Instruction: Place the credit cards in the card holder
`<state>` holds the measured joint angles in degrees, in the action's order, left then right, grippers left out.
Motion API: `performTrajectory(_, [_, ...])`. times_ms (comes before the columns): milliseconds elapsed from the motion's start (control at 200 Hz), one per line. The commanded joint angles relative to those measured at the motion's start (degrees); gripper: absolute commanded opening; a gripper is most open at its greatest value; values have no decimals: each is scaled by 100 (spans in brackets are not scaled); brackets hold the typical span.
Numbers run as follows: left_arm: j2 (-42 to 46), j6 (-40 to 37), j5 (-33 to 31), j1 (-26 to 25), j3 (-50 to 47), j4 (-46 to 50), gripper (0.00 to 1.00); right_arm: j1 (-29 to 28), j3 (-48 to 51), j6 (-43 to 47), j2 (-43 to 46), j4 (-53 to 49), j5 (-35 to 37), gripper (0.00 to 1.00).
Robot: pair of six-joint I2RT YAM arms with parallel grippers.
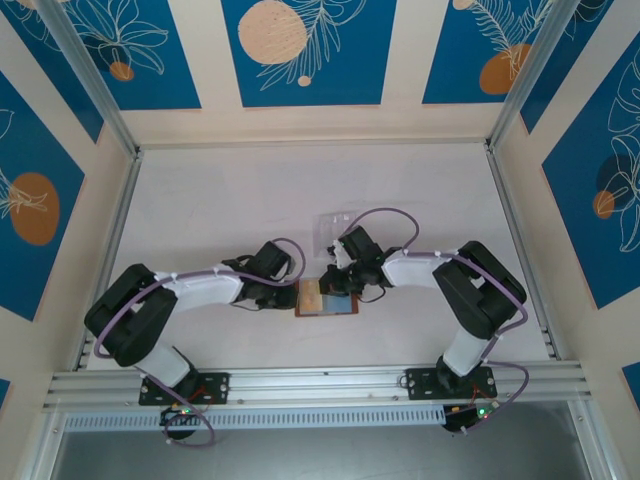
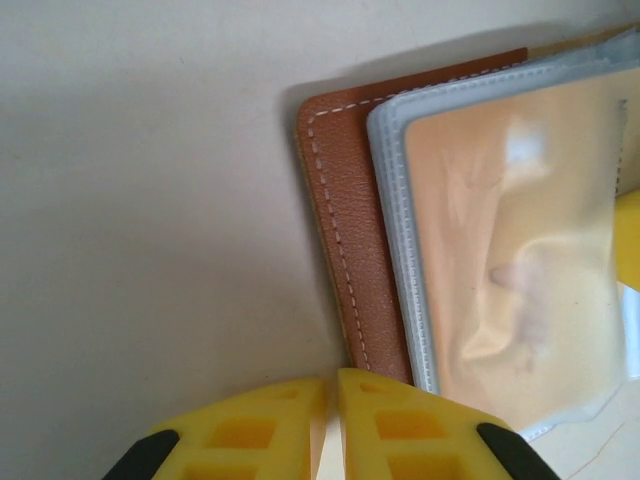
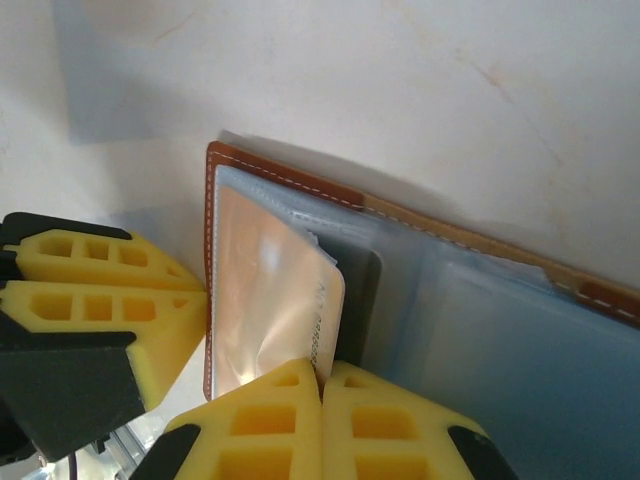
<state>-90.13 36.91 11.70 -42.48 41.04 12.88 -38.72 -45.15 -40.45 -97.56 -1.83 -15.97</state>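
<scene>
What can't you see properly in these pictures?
Top view: the card holder is too small to count its cards.
Right wrist view: the print along the tan card is too blurry to read, and the right hand covers the card's bottom corner, so a pinch can't be confirmed.
Left wrist view: the picture's right edge cuts off the card holder's far side.

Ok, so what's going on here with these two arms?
Both arms are working at the open card holder on the table. The right gripper is shut, apparently pinching the edge of a tan card at a clear pocket. The left gripper is nearly closed against the holder's leather edge, seemingly steadying it. A dark card sits behind the tan one.
</scene>
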Motion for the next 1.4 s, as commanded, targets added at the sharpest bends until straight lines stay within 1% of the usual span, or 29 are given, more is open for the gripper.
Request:
performTrajectory(0, [-566,-54,7,-268,-10,-623,14,-125,-63,23,-215,-137,-46,8])
performTrajectory(55, [-596,-21,7,-291,-2,-656,14,-165,-73,-28,-243,-83,-76,11])
performTrajectory(190, [-611,24,-57,-297,-3,-626,13,-233,-52,-82,-148,-123,32,24])
performTrajectory(300, [-551,136,-176,-305,-115,-609,13,-232,-203,83,265,-764,376,35])
performTrajectory(455, [-483,321,-213,-296,-368,-762,13,-233,-1008,416,706,-2555,1288,45])
performTrajectory(545, [-484,378,-191,-296,-440,-871,13,-231,-1335,509,777,-3349,1750,46])
performTrajectory(595, [-473,379,-165,-294,-455,-893,13,-286,-1425,484,861,-3687,2163,46])
performTrajectory(670, [-430,380,-134,-293,-475,-932,13,-394,-1492,370,942,-4127,2888,49])
performTrajectory(780, [-408,346,-116,-293,-471,-926,13,-584,-1600,165,715,-4626,3704,56])
performTrajectory(860, [-414,335,-103,-288,-474,-928,13,-725,-1629,-15,506,-4773,4087,61])
performTrajectory(945, [-405,345,-92,-294,-491,-954,13,-817,-1644,-166,283,-4804,4303,63])
performTrajectory(1025, [-399,344,-81,-290,-507,-970,13,-854,-1682,-291,93,-4867,4515,60])
performTrajectory(1110, [-396,295,-72,-289,-495,-964,13,-865,-1665,-332,3,-4821,4617,50])
performTrajectory(1210, [-406,8,8,-377,-375,-936,14,-863,-1649,-311,55,-4731,4705,26])
performTrajectory(1285, [-450,-207,-109,-531,-190,-776,14,-863,-1668,-256,145,-4678,4746,9])
performTrajectory(1340, [-508,-207,-8,-579,-140,-880,14,-903,-1697,-208,272,-4666,4762,0])
performTrajectory(1396, [-616,-104,168,-593,-116,-1136,14,-955,-1695,-143,455,-4615,4680,0])
